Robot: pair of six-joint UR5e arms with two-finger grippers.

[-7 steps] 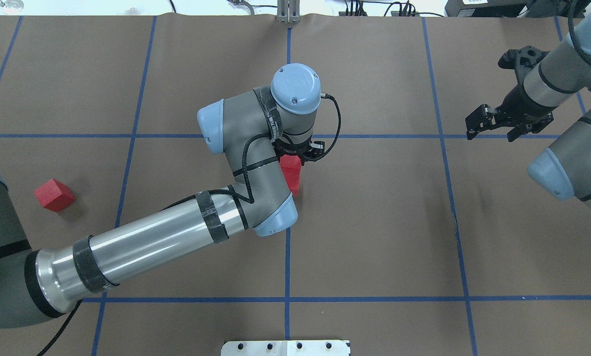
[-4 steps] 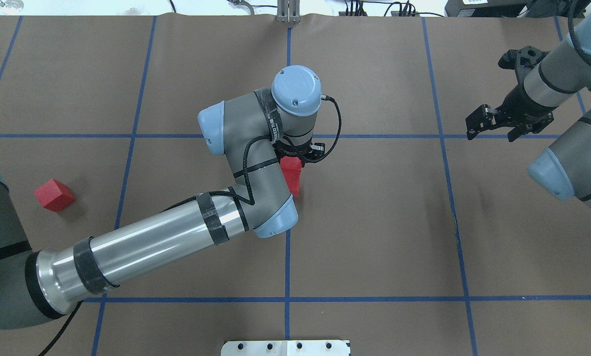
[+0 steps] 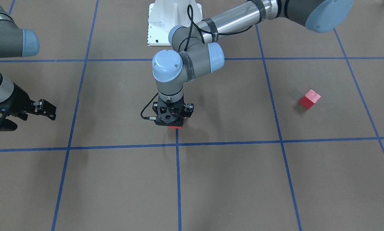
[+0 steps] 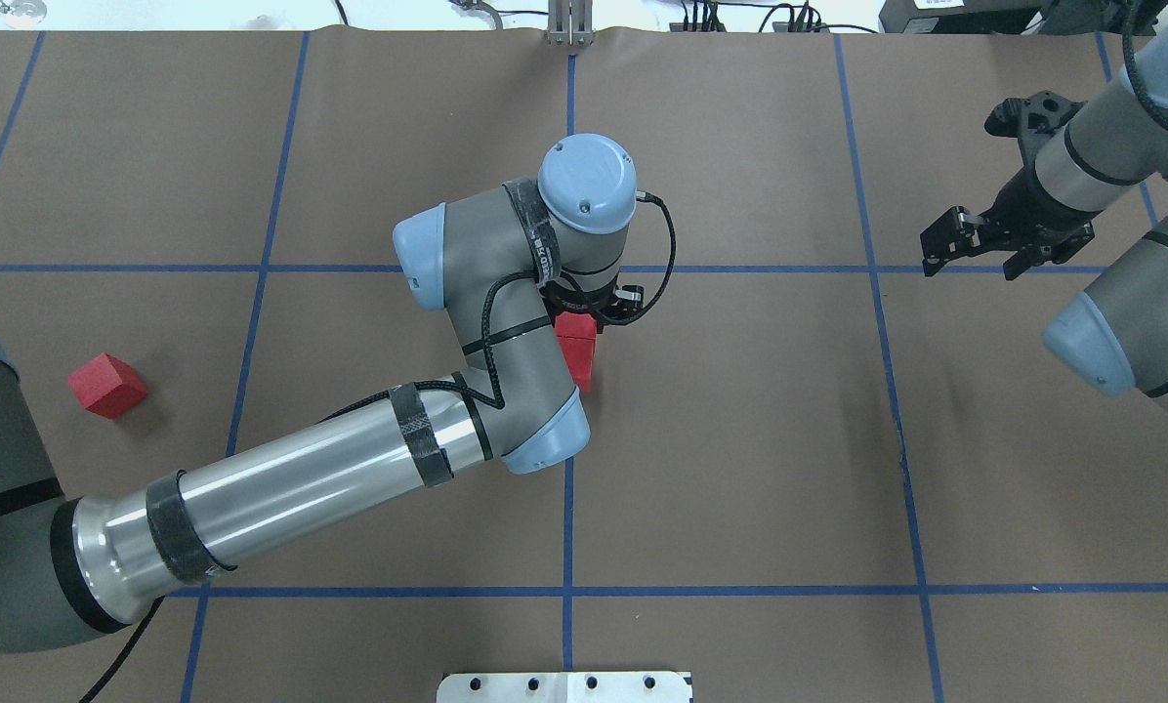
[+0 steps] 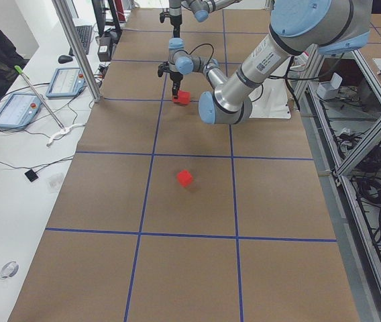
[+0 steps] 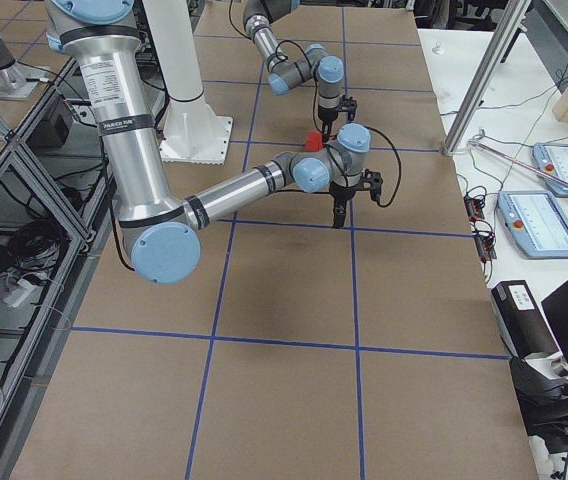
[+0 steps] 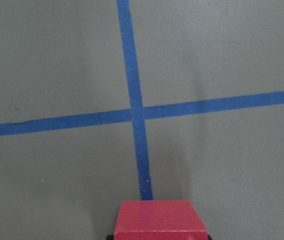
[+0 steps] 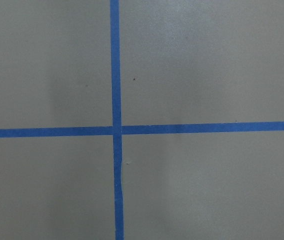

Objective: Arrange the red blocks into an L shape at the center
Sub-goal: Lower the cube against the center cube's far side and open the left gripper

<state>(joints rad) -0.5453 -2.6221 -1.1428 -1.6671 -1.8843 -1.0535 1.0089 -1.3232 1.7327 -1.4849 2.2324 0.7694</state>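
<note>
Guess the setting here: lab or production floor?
Most likely a robotics lab: a brown table marked with a blue tape grid, teach pendants on a side bench, aluminium framing around it.

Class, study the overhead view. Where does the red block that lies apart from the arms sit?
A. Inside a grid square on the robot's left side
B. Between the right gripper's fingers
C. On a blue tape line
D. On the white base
A: the lone block lies on bare brown surface inside a square at that view's left, clear of the nearest tape line.
</note>
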